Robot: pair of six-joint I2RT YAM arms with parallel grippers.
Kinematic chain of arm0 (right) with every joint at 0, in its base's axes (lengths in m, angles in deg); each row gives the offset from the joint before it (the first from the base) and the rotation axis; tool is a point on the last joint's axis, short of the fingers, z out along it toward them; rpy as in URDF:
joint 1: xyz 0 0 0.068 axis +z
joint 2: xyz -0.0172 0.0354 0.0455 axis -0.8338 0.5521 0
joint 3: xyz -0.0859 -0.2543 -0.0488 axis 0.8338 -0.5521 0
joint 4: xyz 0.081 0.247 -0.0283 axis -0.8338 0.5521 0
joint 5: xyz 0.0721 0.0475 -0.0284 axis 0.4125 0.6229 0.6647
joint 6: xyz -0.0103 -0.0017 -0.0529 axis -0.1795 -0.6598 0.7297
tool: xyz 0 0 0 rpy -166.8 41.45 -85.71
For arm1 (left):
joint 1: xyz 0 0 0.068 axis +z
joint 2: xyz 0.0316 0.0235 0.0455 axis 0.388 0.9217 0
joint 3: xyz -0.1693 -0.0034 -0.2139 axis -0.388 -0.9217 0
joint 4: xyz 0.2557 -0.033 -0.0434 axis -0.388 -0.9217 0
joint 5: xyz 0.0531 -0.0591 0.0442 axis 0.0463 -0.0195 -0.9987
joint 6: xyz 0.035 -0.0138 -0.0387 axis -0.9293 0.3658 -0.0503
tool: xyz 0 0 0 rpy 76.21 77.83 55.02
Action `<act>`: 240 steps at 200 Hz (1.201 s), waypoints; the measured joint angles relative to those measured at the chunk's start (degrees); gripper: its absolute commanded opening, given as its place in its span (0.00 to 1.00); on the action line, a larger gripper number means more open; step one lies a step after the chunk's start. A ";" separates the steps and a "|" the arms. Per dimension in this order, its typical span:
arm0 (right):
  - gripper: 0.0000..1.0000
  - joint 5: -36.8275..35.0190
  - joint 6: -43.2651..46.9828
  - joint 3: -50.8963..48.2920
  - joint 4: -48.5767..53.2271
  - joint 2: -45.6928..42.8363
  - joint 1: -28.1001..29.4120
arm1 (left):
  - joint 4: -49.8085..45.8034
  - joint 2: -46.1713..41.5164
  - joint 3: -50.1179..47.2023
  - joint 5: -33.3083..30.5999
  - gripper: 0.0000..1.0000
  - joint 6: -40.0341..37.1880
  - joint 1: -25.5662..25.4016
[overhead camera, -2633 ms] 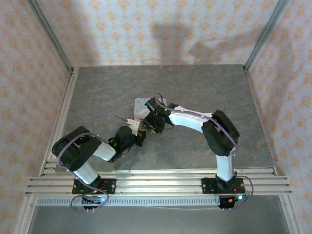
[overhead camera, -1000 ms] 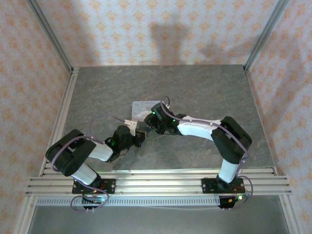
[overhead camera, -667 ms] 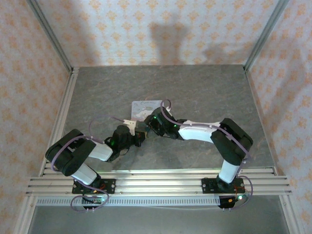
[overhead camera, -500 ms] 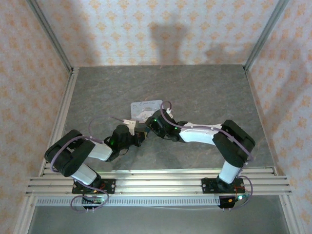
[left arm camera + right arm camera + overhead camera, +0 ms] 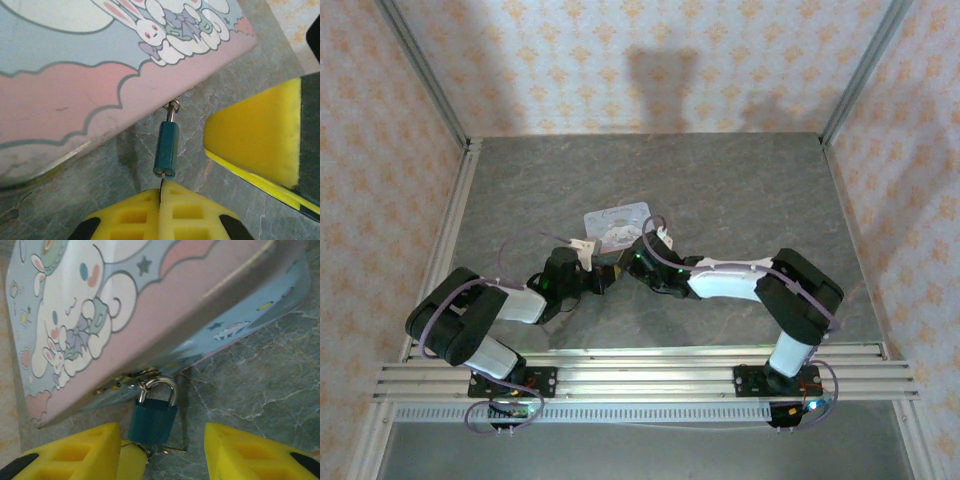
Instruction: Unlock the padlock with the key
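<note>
The padlock [image 5: 151, 421] sits at the near edge of the tin box [image 5: 100, 315]. Its thin metal shackle [image 5: 158, 388] is hooked through the tin's clasp, and its blue body points away from the tin toward both grippers. In the left wrist view the padlock [image 5: 166, 149] appears edge-on, just off the tin's rim.

The key [image 5: 167, 451] meets the base of the padlock body. In the left wrist view it appears as a thin sliver [image 5: 161, 181] running from the padlock base into the seam between the left fingers.

Left gripper [image 5: 161, 192]: jaws pressed together, clamping the key. The fingertips lie just short of the padlock base, in line with the body.

Right gripper [image 5: 160, 437]: jaws wide apart, holding nothing. The padlock lies between the two yellow pads, clear of both. The left gripper's fingers [image 5: 131, 460] occupy the gap beside the right gripper's left-hand pad.

Whether the padlock body rests on the grey table [image 5: 250, 375] cannot be told.

In the top view both arms converge at the tin's [image 5: 618, 225] near side.
</note>
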 measured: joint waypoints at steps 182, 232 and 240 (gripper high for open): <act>0.50 3.65 -4.15 1.36 -3.67 4.83 -0.33 | -0.63 1.03 0.17 4.02 0.00 0.55 1.53; 0.50 6.80 -4.92 4.28 -3.58 6.56 -1.55 | -1.05 1.03 0.20 5.51 0.00 -0.11 2.01; 0.51 7.21 -4.85 5.03 -3.26 6.84 -1.66 | -1.14 1.03 0.20 5.75 0.00 -0.33 2.01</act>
